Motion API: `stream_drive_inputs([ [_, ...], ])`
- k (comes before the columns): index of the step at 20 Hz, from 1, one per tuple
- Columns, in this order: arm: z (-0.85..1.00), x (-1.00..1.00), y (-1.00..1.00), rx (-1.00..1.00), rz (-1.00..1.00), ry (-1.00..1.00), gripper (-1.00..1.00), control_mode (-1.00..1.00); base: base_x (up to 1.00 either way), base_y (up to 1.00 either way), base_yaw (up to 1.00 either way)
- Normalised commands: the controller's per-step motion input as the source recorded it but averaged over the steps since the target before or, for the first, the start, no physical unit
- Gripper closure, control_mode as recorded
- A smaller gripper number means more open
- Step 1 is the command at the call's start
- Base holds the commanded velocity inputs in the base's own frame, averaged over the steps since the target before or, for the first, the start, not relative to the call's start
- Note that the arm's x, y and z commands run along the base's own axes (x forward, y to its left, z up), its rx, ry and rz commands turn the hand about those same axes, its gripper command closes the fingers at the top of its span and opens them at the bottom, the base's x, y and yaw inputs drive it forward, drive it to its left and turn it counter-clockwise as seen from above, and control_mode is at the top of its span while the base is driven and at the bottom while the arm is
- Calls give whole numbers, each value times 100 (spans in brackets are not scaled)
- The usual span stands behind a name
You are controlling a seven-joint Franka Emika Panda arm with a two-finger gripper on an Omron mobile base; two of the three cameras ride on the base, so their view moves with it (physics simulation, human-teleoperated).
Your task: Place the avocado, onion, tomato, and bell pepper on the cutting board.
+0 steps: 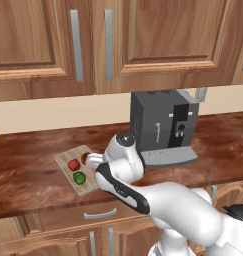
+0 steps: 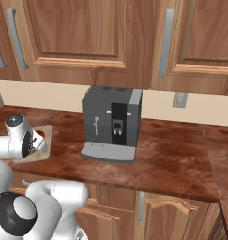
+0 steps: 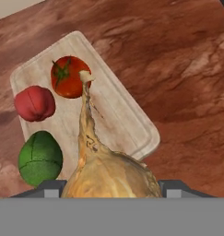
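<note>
Pinching papery tan onion (image 3: 109,173), jaws held over striped light-wood cutting board (image 3: 118,115); glossy tomato (image 3: 67,77), round avocado (image 3: 40,157) laid there.

In the hand view the onion (image 3: 109,173) fills the lower middle; its underside is hidden behind the gripper's grey body, and its bulb hides the near corner of the cutting board (image 3: 118,115). The gripper (image 3: 111,186) shows as two dark tips beside the bulb and a wide grey band along the bottom. In the right base view the arm covers most of the board, leaving one red item (image 2: 39,136) too small to name. In the left base view the arm hides the board's right end.
</note>
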Motion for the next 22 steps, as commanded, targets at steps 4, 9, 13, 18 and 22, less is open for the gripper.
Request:
stream_drive_inputs([
  [4,-19,8,1,0,0,0,100,-100,0,0,0],
  [9,-21,14,16,0,0,3,100,-100,0,0,0],
  [13,-12,20,24,0,0,2,100,-100,0,0,0],
  [18,-10,30,19,0,0,4,100,-100,0,0,0],
  [22,-12,27,6,0,0,3,100,-100,0,0,0],
])
